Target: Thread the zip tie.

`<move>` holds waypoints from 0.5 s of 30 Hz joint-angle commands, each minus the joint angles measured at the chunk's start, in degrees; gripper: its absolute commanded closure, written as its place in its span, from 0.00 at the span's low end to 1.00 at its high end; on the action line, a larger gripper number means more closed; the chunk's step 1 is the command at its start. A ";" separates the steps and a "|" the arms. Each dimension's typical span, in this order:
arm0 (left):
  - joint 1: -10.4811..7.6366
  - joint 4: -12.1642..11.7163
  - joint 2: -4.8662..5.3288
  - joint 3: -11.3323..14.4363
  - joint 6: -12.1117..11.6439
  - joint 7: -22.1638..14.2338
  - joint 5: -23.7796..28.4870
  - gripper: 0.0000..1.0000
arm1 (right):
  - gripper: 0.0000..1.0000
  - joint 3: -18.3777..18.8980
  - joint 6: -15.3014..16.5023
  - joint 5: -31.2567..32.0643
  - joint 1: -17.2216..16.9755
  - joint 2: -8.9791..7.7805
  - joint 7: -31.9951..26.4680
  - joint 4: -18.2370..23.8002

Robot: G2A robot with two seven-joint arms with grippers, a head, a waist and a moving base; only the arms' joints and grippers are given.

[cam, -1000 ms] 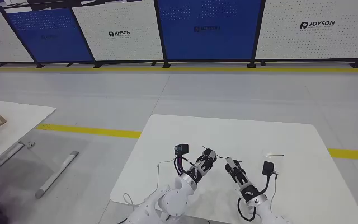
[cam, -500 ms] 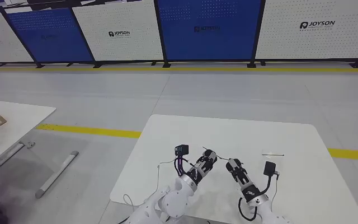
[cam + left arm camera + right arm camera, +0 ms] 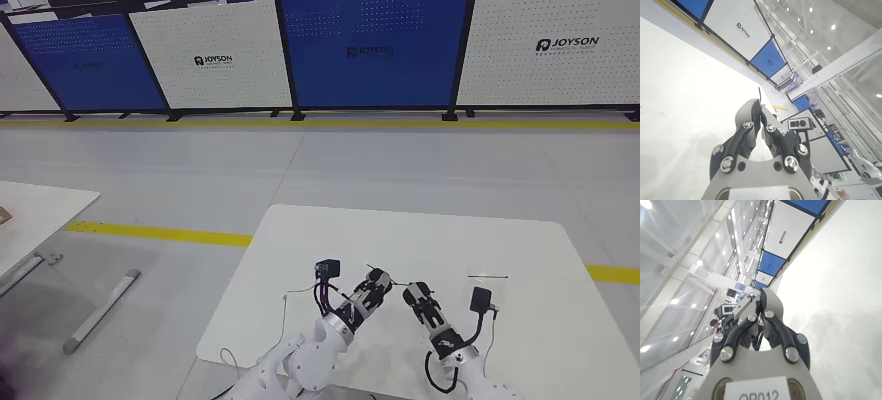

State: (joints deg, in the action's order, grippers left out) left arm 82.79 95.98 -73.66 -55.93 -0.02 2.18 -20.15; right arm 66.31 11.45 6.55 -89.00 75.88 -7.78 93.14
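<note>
Closing on the right gripper (image 3: 761, 300), the left gripper (image 3: 760, 107) has been brought slightly nearer than a second ago, so the gap between the two is narrowed. This is judged to be alignment for threading, which is not yet done. The zip tie (image 3: 759, 94) is pinched in the clenched left fingers (image 3: 745, 113), a short end jutting past their tips. The right fingers (image 3: 774, 302) are pressed together. Whether the tie is caught there cannot be told. A second tie (image 3: 487, 276) lies on the table (image 3: 300, 300), well apart from the right gripper.
</note>
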 commanded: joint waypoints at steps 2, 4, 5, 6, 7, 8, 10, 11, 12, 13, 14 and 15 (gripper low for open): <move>0.03 -0.02 -0.02 -0.11 0.02 -0.01 0.02 1.00 | 1.00 0.02 -0.15 0.08 -0.01 0.00 -0.07 0.09; -0.01 -0.19 -0.03 -0.14 0.40 -0.21 -0.12 1.00 | 1.00 0.02 -0.25 0.10 -0.01 0.00 -0.09 0.11; -0.04 -0.23 -0.03 -0.11 0.51 -0.31 -0.22 0.83 | 1.00 0.03 -0.30 0.10 -0.01 0.00 -0.10 0.07; -0.05 -0.28 -0.05 -0.10 0.55 -0.34 -0.25 0.77 | 1.00 0.04 -0.33 0.08 0.00 0.01 -0.08 0.02; -0.06 -0.35 -0.05 -0.07 0.61 -0.38 -0.33 0.78 | 1.00 0.04 -0.37 0.07 0.01 0.01 -0.06 -0.03; -0.08 -0.39 -0.07 -0.04 0.67 -0.43 -0.44 0.73 | 1.00 0.06 -0.42 0.06 0.02 0.01 -0.03 -0.07; -0.10 -0.41 -0.08 -0.01 0.73 -0.48 -0.59 0.73 | 1.00 0.10 -0.45 0.05 0.03 0.01 -0.02 -0.11; -0.10 -0.43 -0.09 0.03 0.75 -0.50 -0.74 0.74 | 1.00 0.15 -0.44 0.04 0.01 0.01 -0.02 -0.11; -0.10 -0.43 -0.10 0.06 0.75 -0.49 -0.83 0.75 | 1.00 0.18 -0.44 0.04 -0.01 0.01 -0.02 -0.09; -0.10 -0.43 -0.11 0.12 0.75 -0.53 -0.95 0.76 | 1.00 0.21 -0.45 0.05 -0.04 0.01 0.01 -0.07; -0.10 -0.42 -0.12 0.21 0.73 -0.63 -1.15 0.79 | 1.00 0.23 -0.47 0.08 -0.07 0.00 0.03 -0.03; -0.09 -0.42 -0.13 0.27 0.73 -0.67 -1.23 0.81 | 1.00 0.24 -0.48 0.11 -0.09 0.00 0.03 0.01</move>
State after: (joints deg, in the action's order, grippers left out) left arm 82.69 95.55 -73.78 -55.74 0.72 1.57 -21.26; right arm 66.54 10.99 6.61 -89.07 75.89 -7.75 93.10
